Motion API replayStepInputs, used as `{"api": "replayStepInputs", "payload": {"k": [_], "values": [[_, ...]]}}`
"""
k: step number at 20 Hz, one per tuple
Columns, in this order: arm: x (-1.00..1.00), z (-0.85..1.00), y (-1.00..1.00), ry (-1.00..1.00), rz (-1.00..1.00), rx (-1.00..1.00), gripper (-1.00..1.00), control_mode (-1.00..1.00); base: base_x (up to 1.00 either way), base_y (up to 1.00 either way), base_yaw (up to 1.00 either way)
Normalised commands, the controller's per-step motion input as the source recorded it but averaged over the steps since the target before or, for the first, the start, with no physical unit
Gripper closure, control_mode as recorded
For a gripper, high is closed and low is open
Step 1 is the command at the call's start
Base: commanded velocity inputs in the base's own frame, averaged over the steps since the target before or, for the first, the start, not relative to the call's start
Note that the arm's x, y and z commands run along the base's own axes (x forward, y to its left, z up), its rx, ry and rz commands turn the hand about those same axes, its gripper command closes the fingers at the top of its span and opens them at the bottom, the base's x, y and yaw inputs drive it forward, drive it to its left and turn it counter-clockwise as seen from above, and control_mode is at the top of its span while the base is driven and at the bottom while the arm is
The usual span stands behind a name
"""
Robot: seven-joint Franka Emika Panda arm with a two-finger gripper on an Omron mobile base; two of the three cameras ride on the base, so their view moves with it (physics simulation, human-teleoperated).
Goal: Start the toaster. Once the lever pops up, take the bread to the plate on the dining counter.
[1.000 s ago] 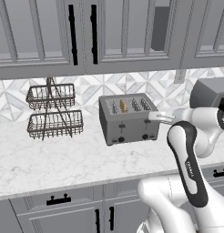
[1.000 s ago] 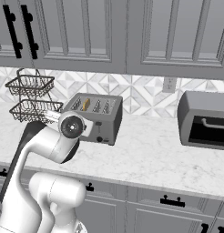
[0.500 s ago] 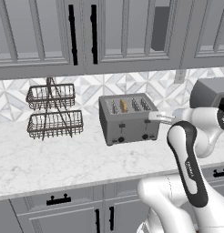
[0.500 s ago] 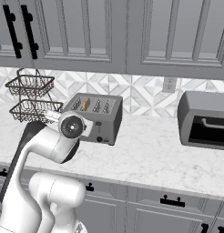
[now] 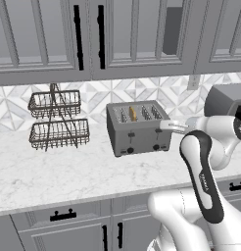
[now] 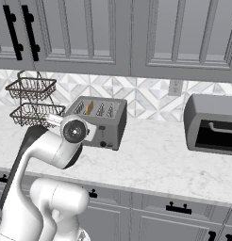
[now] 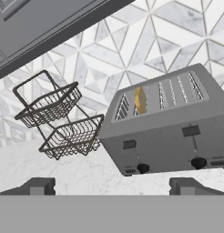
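1. One toaster [image 5: 137, 127] stands on the marble surface [image 5: 68, 171] near the tiled back wall, showing four top slots, two front levers and two dark knobs.
2. One bread [image 7: 140, 100] slice sits upright in the second slot from the left.
3. One two-tier wire basket [image 5: 58, 120] stands left of the toaster.
4. One gripper [image 7: 112, 184], fingers spread wide and empty, faces the toaster's front, apart from it.
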Motion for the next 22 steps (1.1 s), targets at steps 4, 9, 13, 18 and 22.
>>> {"api": "replayStepInputs", "payload": {"k": [4, 9, 13, 18, 22], "values": [[0.00, 0.00, 0.00, 0.00, 0.00, 0.00, -1.00, -1.00, 0.00, 0.00, 0.00], [0.00, 0.00, 0.00, 0.00, 0.00, 0.00, -1.00, -1.00, 0.00, 0.00, 0.00], [0.00, 0.00, 0.00, 0.00, 0.00, 0.00, -1.00, -1.00, 0.00, 0.00, 0.00], [0.00, 0.00, 0.00, 0.00, 0.00, 0.00, -1.00, -1.00, 0.00, 0.00, 0.00], [0.00, 0.00, 0.00, 0.00, 0.00, 0.00, -1.00, -1.00, 0.00, 0.00, 0.00]]}}
